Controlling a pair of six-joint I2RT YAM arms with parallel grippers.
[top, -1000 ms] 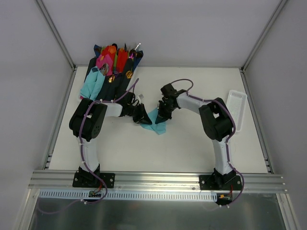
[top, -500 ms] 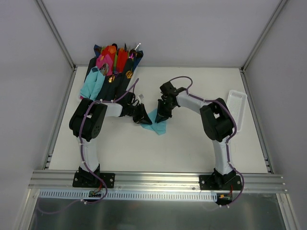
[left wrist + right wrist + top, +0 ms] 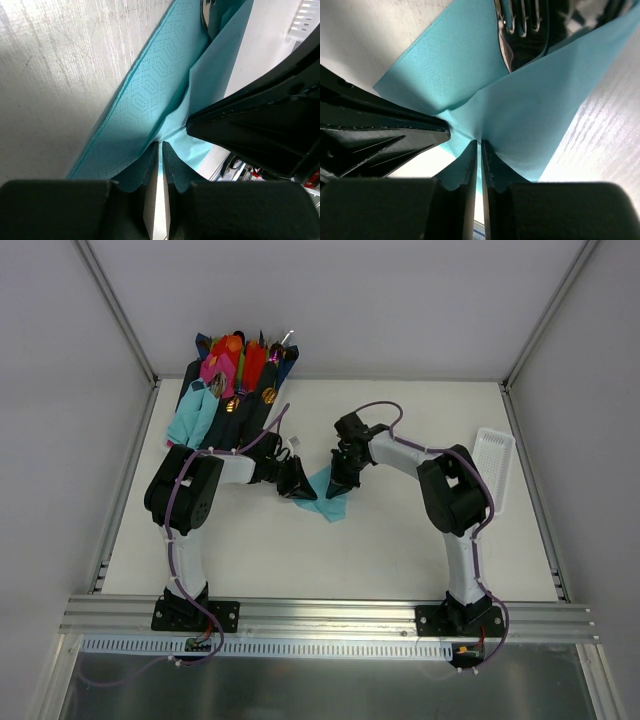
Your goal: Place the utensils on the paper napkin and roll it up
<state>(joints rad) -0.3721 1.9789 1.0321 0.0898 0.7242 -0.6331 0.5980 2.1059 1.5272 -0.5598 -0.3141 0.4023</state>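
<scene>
The paper napkin (image 3: 332, 502) lies on the bench (image 3: 400, 540), folded over the utensils (image 3: 517, 30), and we see left fingers (image 3: 140, 175) and right fingers (image 3: 462, 170) each pinched narrowly on its edge, presumably to keep the fold taut for rolling.

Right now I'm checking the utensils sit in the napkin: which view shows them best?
Right wrist: the utensils, fork tines, lie in the paper napkin fold. Left wrist catches a shiny sliver; top external hides them.
</scene>
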